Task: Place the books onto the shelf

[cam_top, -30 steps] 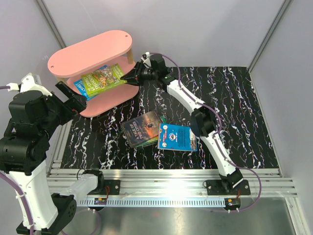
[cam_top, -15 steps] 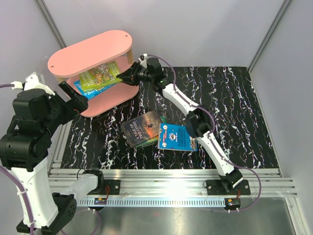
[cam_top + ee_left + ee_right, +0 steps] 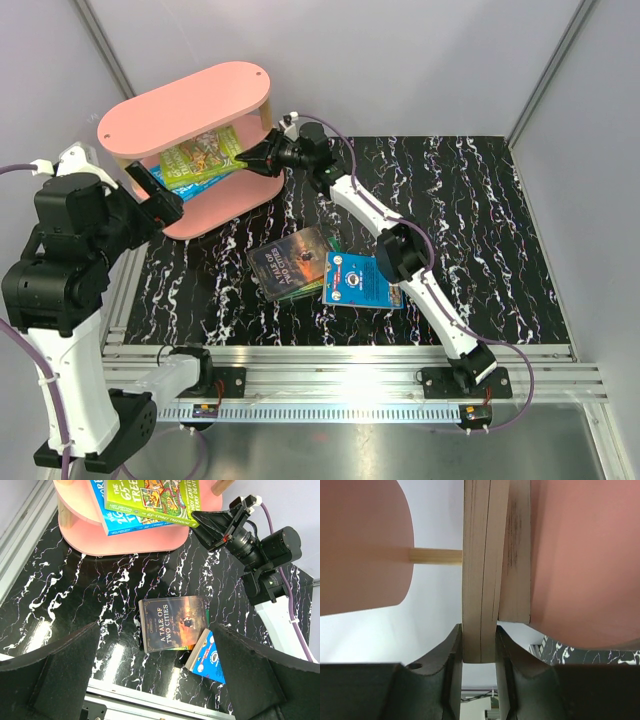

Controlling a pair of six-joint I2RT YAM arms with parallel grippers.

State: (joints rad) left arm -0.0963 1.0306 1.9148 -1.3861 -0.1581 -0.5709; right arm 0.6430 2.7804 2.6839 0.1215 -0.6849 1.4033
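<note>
The dark fingers (image 3: 451,652) of the right gripper (image 3: 479,647) clamp the cream page edge of a thin paperback book (image 3: 479,570). The book reaches away between two pink shelf boards (image 3: 360,545). A pale wooden post (image 3: 435,556) crosses behind it, and black marbled desk (image 3: 580,655) shows in one corner.

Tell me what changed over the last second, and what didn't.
The right gripper, shut on the green book, pushed it leftward, deeper into the shelf's middle tier, over the blue book lying there. The left gripper, open and empty, edged toward the shelf. The books on the table stayed put.
</note>
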